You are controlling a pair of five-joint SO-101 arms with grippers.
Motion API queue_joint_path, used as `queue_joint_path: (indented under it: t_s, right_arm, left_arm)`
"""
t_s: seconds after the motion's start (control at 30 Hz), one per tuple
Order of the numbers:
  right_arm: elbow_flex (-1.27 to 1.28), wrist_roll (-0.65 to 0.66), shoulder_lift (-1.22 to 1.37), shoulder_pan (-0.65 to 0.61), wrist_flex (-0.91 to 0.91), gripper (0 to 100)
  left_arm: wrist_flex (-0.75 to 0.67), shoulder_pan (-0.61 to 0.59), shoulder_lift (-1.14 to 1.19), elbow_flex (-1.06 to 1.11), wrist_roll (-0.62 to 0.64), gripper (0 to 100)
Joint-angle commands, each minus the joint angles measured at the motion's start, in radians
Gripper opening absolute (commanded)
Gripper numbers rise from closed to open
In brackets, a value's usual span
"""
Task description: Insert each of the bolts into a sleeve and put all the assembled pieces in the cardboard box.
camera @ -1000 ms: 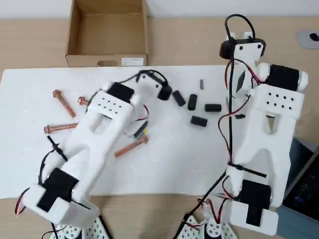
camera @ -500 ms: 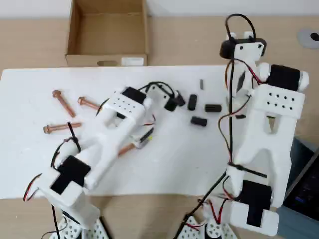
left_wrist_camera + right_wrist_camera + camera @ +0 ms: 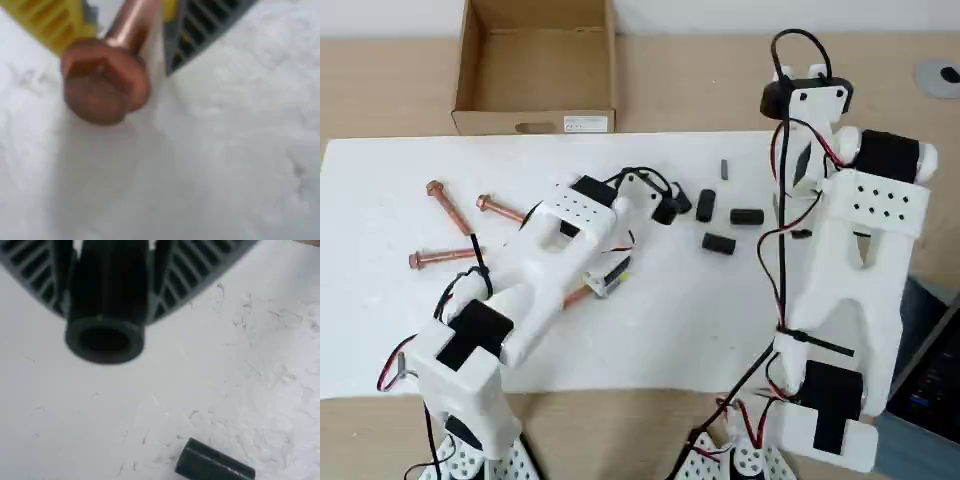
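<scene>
In the left wrist view a copper bolt [image 3: 106, 82] sits between a yellow finger and a grey one, with my left gripper [image 3: 131, 20] shut on it just over the white mat. From above, that gripper [image 3: 603, 280] is at mid-mat and the bolt's shaft [image 3: 576, 296] pokes out from under the arm. My right gripper [image 3: 107, 285] is shut on a black sleeve [image 3: 106, 325], bore facing the camera, above the mat. Three sleeves [image 3: 705, 205] [image 3: 747, 216] [image 3: 719, 243] lie right of centre. Loose bolts [image 3: 448, 207] [image 3: 500, 209] [image 3: 440, 257] lie at the left.
The open cardboard box [image 3: 466, 70] stands beyond the mat's far edge, left of centre. A fourth sleeve [image 3: 680, 201] lies partly under the left arm's cable. A small grey piece [image 3: 725, 169] lies near the right arm [image 3: 860, 230]. One sleeve [image 3: 215, 466] lies close under the right gripper.
The left arm has swung its elbow and wrist to the right, toward the sleeves, while its gripper stays at the bolt. The right arm has not moved.
</scene>
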Motion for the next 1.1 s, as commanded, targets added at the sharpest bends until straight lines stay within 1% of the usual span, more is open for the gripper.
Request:
queue_joint_path:
  t_s: [0.0,0.07,0.27,0.43,0.5,0.63,0.77,0.83,0.9,1.07]
  right_arm:
    - [-0.008,0.003,-0.082,0.007,0.005,1.0]
    - [-0.008,0.005,-0.12,0.007,0.003,1.0]
    - [0.001,0.066,-0.213,-0.01,0.005,1.0]
    - [-0.001,0.061,-0.257,-0.01,0.018,1.0]
    - [-0.001,0.06,-0.271,-0.01,0.04,1.0]
    - [0.001,0.06,-0.314,-0.002,0.058,1.0]
    - [-0.001,0.06,-0.394,-0.004,0.058,1.0]
    - [0.001,0.06,-0.447,-0.002,0.057,1.0]
    - [0.012,0.06,-0.495,-0.002,0.057,1.0]
    - [0.162,0.058,-0.613,-0.001,0.046,1.0]
  left_arm:
    - [-0.034,0.011,0.025,-0.026,-0.003,4]
    - [-0.026,0.011,0.021,-0.037,0.0,1]
    - [0.026,0.003,-0.021,-0.094,0.002,1]
    - [0.103,0.006,-0.107,-0.175,0.012,1]
    - [0.143,0.008,-0.142,-0.213,0.061,1]
    - [0.255,0.003,-0.208,-0.299,0.204,0]
    - [0.368,-0.002,-0.275,-0.365,0.226,0]
    - [0.384,-0.008,-0.331,-0.37,0.227,0]
    - [0.379,-0.032,-0.406,-0.371,0.261,0]
    - [0.325,-0.078,-0.599,-0.325,0.331,0]
